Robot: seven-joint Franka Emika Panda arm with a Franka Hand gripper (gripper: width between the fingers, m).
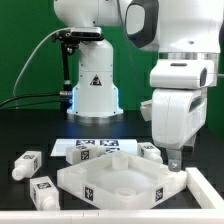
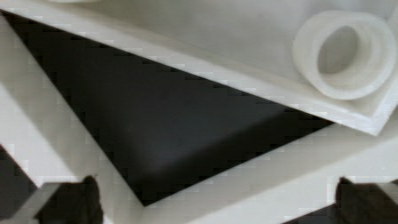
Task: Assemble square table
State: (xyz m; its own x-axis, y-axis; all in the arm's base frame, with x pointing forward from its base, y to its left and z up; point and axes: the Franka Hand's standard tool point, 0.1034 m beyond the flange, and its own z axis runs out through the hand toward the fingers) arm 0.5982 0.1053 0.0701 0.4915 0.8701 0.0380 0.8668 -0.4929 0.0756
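Note:
The white square tabletop (image 1: 118,184) lies ribbed side up at the front of the black table. My gripper (image 1: 175,157) hangs over the corner of a white frame beside it at the exterior view's right. In the wrist view the tabletop (image 2: 196,35) shows across the top and upper right, with a round screw socket (image 2: 338,55), and a dark triangle of table lies between its edge and the white frame's corner. My gripper (image 2: 217,205) is open, its dark fingertips (image 2: 71,203) wide apart on either side of the white frame's corner, and holds nothing. Two white tagged legs (image 1: 27,163) (image 1: 45,190) lie at the exterior view's left. Another leg (image 1: 150,151) lies behind the tabletop.
The marker board (image 1: 92,147) lies flat behind the tabletop. The white robot base (image 1: 95,90) with a triangle mark stands at the back. The white frame's corner lies at the exterior view's front right, close to the gripper.

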